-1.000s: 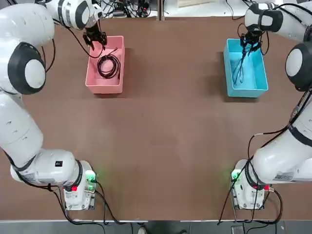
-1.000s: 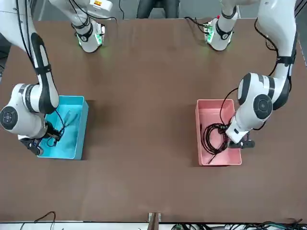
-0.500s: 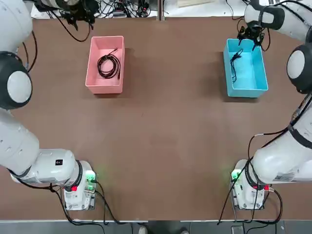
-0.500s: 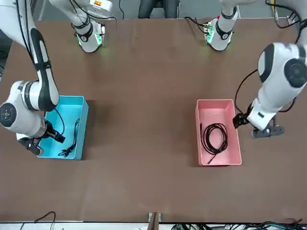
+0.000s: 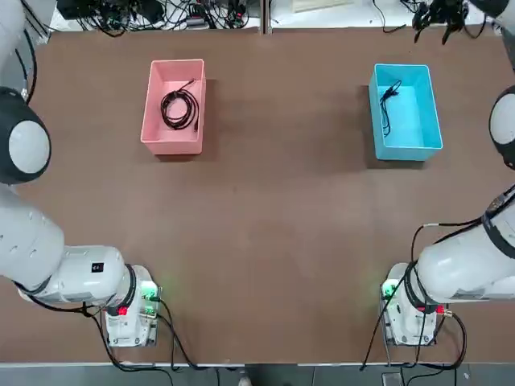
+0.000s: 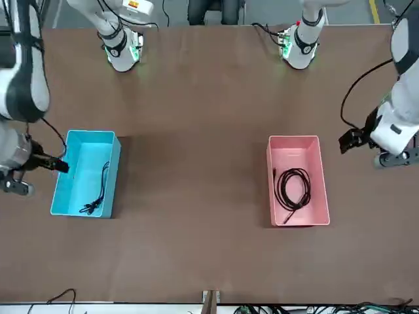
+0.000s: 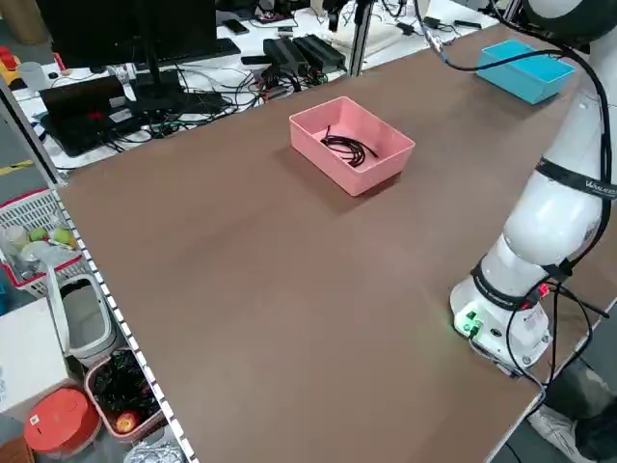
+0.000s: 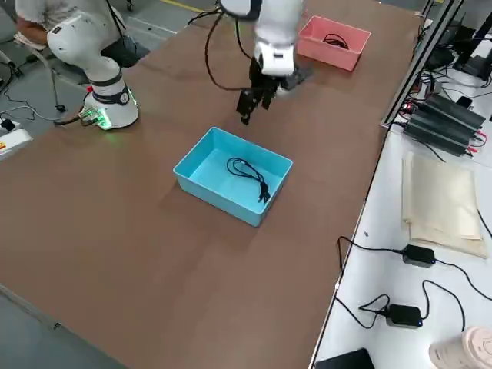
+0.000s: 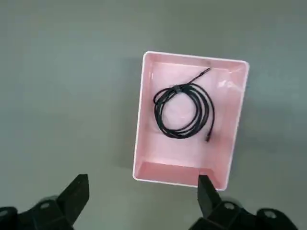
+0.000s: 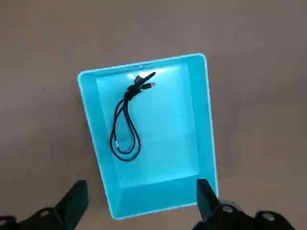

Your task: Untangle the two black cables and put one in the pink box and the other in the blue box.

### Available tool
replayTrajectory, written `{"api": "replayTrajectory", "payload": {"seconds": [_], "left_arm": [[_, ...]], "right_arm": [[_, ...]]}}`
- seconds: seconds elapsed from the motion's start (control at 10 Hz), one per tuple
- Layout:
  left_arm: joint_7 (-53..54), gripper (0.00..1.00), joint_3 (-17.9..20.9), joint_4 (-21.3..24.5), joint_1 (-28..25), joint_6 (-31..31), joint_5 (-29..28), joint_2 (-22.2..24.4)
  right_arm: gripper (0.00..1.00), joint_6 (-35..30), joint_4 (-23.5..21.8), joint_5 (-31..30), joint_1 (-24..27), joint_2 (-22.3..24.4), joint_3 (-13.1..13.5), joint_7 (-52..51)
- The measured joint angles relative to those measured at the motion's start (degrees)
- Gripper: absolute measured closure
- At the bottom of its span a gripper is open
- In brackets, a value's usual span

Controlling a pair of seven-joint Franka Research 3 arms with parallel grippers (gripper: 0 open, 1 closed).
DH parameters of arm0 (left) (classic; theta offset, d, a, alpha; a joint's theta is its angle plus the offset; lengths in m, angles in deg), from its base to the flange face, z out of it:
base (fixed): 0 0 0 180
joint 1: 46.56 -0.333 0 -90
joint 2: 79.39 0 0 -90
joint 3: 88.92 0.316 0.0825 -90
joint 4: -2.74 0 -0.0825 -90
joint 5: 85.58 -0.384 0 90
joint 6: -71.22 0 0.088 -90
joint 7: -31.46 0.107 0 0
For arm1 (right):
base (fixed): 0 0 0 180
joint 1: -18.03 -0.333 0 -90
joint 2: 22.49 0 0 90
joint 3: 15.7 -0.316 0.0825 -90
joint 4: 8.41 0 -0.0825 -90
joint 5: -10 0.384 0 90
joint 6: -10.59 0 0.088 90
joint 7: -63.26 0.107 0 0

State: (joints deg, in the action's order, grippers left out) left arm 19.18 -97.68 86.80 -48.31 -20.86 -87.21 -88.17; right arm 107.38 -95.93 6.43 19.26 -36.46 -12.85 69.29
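Left gripper [image 9: 141,201] hangs spread and empty, raised above the pink box [image 9: 144,120], which holds 1 coiled black cable [image 9: 184,111]. Right gripper [image 10: 139,203] – also spread, holding nothing – hovers high over the blue box [image 10: 204,120], where the other black cable [image 10: 125,120] lies folded. In the top view, the left gripper is cut off past the table's far edge.

A brown desk [image 5: 265,225] carries everything; beyond its far edge lies a heap of black wires [image 5: 193,12]; to one side, a monitor [image 7: 125,34] stands over a white basket [image 7: 29,231]; on a white surface [image 8: 415,254] rest beige papers [image 8: 434,196] and power adapters [image 8: 419,254].
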Motion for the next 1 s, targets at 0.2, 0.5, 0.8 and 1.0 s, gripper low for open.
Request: {"api": "replayTrajectory", "payload": {"seconds": [0.2, 0.5, 0.8, 1.0], "left_arm": [[3.91, 0.00, 4.24, -1.36, 1.23, 5.46, 4.58, 2.80], [5.72, 0.00, 6.10, -1.31, 1.35, 9.02, 5.23, 7.02], [4.91, 0.00, 4.51, -0.90, 1.83, 8.95, 3.61, 6.21], [4.87, 0.00, 4.37, -0.90, 1.60, 8.92, 3.43, 6.10]], "right_arm": [[0.00, -3.25, 3.85, 0.01, -0.90, 2.14, -0.12, -1.49], [0.00, -6.57, 4.19, 0.71, -3.13, 6.94, -0.31, -1.58], [0.00, -7.49, 3.98, 2.39, -3.61, 7.65, -0.27, -3.08], [0.00, -10.43, 3.98, 2.56, -3.57, 7.80, -0.13, -4.77]]}}
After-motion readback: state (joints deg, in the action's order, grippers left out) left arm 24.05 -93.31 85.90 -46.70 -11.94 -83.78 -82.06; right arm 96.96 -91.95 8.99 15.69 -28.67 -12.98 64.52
